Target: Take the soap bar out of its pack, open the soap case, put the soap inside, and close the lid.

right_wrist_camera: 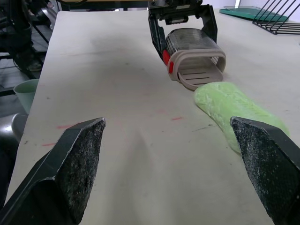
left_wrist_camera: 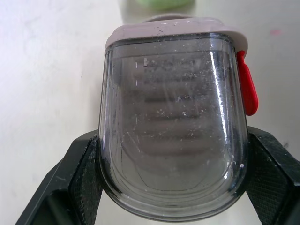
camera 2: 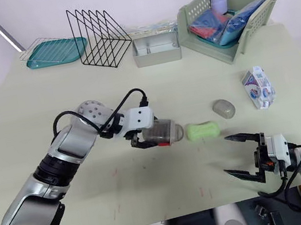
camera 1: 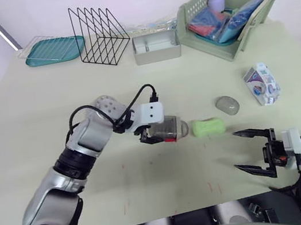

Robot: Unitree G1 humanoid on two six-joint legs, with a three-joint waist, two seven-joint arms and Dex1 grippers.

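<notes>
Right gripper (camera 1: 236, 150) is hovering nearest, low over the table (camera 1: 33, 110). Its two black fingers are standing spread wide, with nothing between them.

Soap bar (camera 1: 208, 127), green and unwrapped, is lying flat on the table just ahead of the right fingertips and clear of them. In the right wrist view one end is showing close by one finger, not touching it.

Left gripper (camera 1: 156, 137) is gripping the soap case (camera 1: 171, 129), fingers closed onto its two long sides. Black pads (left_wrist_camera: 79, 173) are pressing against the smoky clear shell. The case is lying on its side, closed end between the fingers and open mouth pointing away from them toward the soap. A red catch (left_wrist_camera: 248, 89) is sitting on one edge near the rim. The mouth is standing just beside the near end of the soap; whether the two are touching cannot be told.

Grey oval piece (camera 1: 227, 105) is lying past the soap, farther out from the right fingers, apart from the bar.

Soap pack (camera 1: 261, 83), white with printed colours, is lying farther out again, on the right gripper's outer side.

Along the far edge, well beyond both grippers, a teal tray (camera 1: 55, 49), wire rack (camera 1: 99, 35), metal tin (camera 1: 156, 47) and green basket (camera 1: 188, 12) are standing in a row.
</notes>
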